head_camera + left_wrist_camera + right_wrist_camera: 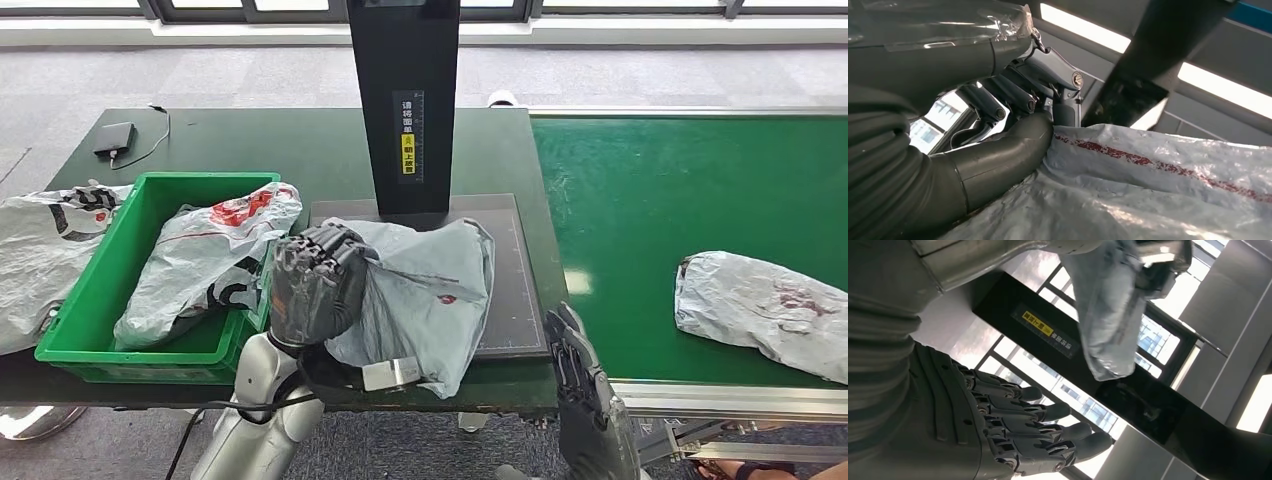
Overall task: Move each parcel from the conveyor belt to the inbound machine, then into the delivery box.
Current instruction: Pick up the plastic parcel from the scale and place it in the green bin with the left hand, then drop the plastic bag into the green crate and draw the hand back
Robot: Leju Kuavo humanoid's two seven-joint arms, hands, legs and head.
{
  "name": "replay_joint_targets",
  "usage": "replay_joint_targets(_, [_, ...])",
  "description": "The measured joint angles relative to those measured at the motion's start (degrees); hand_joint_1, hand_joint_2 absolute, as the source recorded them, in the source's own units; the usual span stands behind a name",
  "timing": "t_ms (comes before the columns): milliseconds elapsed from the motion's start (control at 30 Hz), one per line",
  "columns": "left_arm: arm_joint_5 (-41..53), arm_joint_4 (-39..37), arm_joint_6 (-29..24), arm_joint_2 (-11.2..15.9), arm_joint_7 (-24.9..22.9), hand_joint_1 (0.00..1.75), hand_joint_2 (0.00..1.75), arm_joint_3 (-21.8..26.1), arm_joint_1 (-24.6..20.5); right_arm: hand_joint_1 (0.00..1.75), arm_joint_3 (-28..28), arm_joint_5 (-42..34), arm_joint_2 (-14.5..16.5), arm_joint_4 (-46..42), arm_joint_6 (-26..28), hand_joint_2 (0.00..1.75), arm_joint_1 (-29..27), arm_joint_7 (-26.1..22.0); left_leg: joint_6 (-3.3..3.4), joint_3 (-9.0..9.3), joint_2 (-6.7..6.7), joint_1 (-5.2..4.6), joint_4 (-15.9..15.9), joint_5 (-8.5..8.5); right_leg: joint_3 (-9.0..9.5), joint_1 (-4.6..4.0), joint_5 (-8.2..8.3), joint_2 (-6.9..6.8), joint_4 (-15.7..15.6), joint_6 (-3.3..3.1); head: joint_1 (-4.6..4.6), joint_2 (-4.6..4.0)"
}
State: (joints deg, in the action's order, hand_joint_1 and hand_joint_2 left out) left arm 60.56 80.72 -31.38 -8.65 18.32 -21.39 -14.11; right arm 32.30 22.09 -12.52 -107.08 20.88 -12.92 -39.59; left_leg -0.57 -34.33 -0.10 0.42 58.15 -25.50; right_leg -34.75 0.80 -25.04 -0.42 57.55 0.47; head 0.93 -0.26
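Left hand (318,283) is sitting nearest the head cam, fingers curled over the near-left edge of the grey parcel (430,290) and gripping it; the left wrist view is showing thumb (998,165) pressed into the plastic w/ dark fingers above. Parcel is held up above the inbound machine's scan plate (520,290), just in front of its black post (405,100), near corner hanging down. Green delivery box (90,290) is sitting just left of the plate, already holding one parcel (205,260). Another grey bag (45,245) is lying left of the box. Right hand (575,365) is hanging low off the plate's right-near corner, fingers straight & apart, holding nothing.

Judgement: step = plate → box. Bag is floppy, so lift enough to clear the box wall before swinging left, and keep the grip tight since thin plastic may be slipping. Release over the box's free space, not on the rim. Next parcel (770,310) is waiting on the green conveyor belt (690,190), well right of the plate.
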Motion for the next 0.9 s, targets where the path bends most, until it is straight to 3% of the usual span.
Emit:
replay_joint_targets(167, [-10.89, 4.44, 7.16, 4.29, -1.08, 1.75, 1.75, 5.24, -9.93, 0.00, 0.14, -1.79, 0.15, 0.00, -1.19, 1.75, 0.54, -0.07, -0.11, -0.01, -0.01, 0.07, 0.00, 0.16, -0.01, -0.06, 0.11, 0.00, 0.02, -0.09, -0.01, 0.01])
replay_joint_targets(333, [-13.77, 3.07, 11.86, 6.89, -3.97, 1.75, 1.75, 10.34, -21.92, 0.00, 0.38, -4.17, 0.17, 0.22, -2.66, 1.75, 2.78, -0.42, -0.11, -0.15, -0.01, 0.12, 0.01, 0.35, -0.14, -0.13, 0.29, -0.01, 0.02, -0.15, 0.00, 0.01])
replay_joint_targets(633, [-13.76, -4.49, 13.31, 8.12, -8.24, 1.75, 1.75, 13.96, -37.86, 0.00, 0.65, -6.55, 0.17, 0.60, -1.83, 1.75, 4.51, -0.48, -0.13, -0.18, -0.03, 0.11, 0.02, 0.39, -0.15, -0.11, 0.34, -0.01, 0.02, -0.13, 0.01, 0.01])
replay_joint_targets(767, [-14.91, -11.03, 13.27, 9.14, -12.45, 1.75, 1.75, 17.05, -46.12, 0.00, 1.13, -8.33, 0.09, 0.85, -1.88, 1.75, 5.63, -0.48, -0.15, -0.19, 0.04, 0.11, 0.01, 0.38, -0.20, -0.13, 0.37, 0.07, 0.02, -0.17, 0.01, 0.01])
replay_joint_targets(900, [-15.62, -20.04, 11.66, 11.61, -12.31, 1.75, 1.75, 20.93, -51.79, 0.00, 1.33, -9.34, 0.06, 1.57, -2.39, 1.75, 6.93, -0.48, -0.19, -0.11, 0.13, 0.11, -0.02, 0.40, -0.21, -0.16, 0.37, 0.22, 0.03, -0.19, -0.01, 0.00])
